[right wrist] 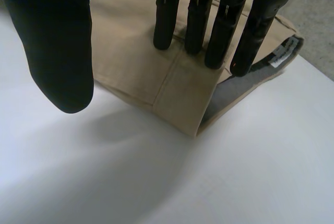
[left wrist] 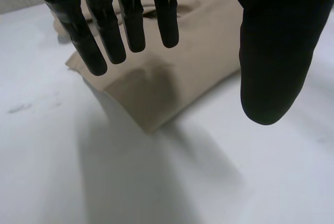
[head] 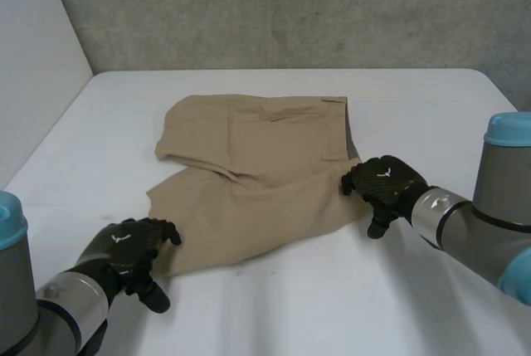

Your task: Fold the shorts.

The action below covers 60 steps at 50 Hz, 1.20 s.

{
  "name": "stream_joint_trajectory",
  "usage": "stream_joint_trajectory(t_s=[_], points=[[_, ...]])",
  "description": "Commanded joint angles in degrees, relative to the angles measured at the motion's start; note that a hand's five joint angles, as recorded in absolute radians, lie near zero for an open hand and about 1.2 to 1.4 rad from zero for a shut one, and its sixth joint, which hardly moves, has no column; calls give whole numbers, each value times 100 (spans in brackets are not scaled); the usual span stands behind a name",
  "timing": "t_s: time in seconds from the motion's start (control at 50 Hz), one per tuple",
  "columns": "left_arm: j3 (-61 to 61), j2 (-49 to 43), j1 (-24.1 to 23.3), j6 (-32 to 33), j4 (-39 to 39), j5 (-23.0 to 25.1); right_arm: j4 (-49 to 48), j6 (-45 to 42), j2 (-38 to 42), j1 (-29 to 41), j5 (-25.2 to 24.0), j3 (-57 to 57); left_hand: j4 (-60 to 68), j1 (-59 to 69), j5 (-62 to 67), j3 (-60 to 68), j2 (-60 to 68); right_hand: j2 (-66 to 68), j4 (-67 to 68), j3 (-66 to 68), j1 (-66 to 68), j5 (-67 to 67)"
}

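The left hand [head: 124, 250] hovers by the shorts [head: 257, 173] hem [left wrist: 151, 122], right hand [head: 383, 183] by waistband [right wrist: 182, 98]; fingers [right wrist: 197, 20] straight, empty.

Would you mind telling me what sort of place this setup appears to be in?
Probably a robotics lab or test bench, not a home: a white table, a plain grey wall behind it, and the robot's left hand and right hand open at the edges of tan shorts.

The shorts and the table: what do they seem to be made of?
The shorts look like tan woven cloth, perhaps cotton twill, matt: stitched seams, soft creases, a grey lining inside the waistband. The table looks like smooth white laminate or painted board.
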Motion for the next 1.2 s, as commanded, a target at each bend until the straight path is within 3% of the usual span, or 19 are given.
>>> stream_joint_trajectory(t_s=[0.02, 0.34, 0.62, 0.7, 0.8, 0.82, 0.86, 0.96, 1.1, 1.12, 1.16, 1.2], points=[[126, -463, 22, 7, 147, -21, -111, -8, 594, 67, 61, -534, 288, 299, 268, 305, 297, -122, -77, -54, 276, -118], [740, -1368, 66, 59, 893, -126, -182, -8, 1236, 76, 193, -1325, 170, 181, 150, 187, 179, 803, 847, 871, 1200, 806], [1172, -1808, 57, 86, 1044, -390, -199, -17, 1649, 85, 219, -1826, 338, 349, 318, 355, 347, 2247, 2291, 2315, 2644, 2250], [1303, -1808, 49, 86, 1114, -390, -199, -8, 1676, 129, 211, -1879, 1866, 1877, 1846, 1883, 1875, 4998, 5042, 5066, 5395, 5001], [1514, -1800, 57, 95, 1518, -390, -173, 1, 1510, 173, 307, -1818, 4237, 4247, 4216, 4253, 4245, 5003, 5047, 5071, 5400, 5006], [1645, -1826, 57, 95, 1701, -390, -138, 1, 1370, 207, 325, -1748, 5390, 5401, 5370, 5407, 5399, 5003, 5047, 5071, 5400, 5006], [1830, -1870, 49, 95, 1852, -399, -94, 1, 1211, 234, 334, -1660, 5534, 5545, 5514, 5551, 5543, 5003, 5047, 5071, 5400, 5006], [2691, -2326, 154, 95, 1809, -416, 213, 150, 413, 243, 334, -1168, 5534, 5545, 5514, 5551, 5543, 5003, 5047, 5071, 5400, 5006], [3474, -2915, 523, 139, 728, -408, 706, 519, -240, 173, 272, -895, 5320, 5331, 5299, 5337, 5328, 5003, 5047, 5071, 5400, 5006], [3562, -3038, 532, 130, 667, -390, 723, 624, -257, 199, 246, -877, 3519, 3530, 3499, 3536, 3528, 5003, 5047, 5071, 5400, 5006], [3598, -3118, 515, 130, 640, -364, 724, 704, -240, 225, 254, -895, 1074, 1084, 1053, 1090, 1082, 5003, 5047, 5071, 5400, 5006], [3606, -3144, 488, 130, 622, -364, 715, 757, -188, 252, 281, -912, 296, 307, 275, 313, 304, 5003, 5047, 5071, 5400, 5006]])
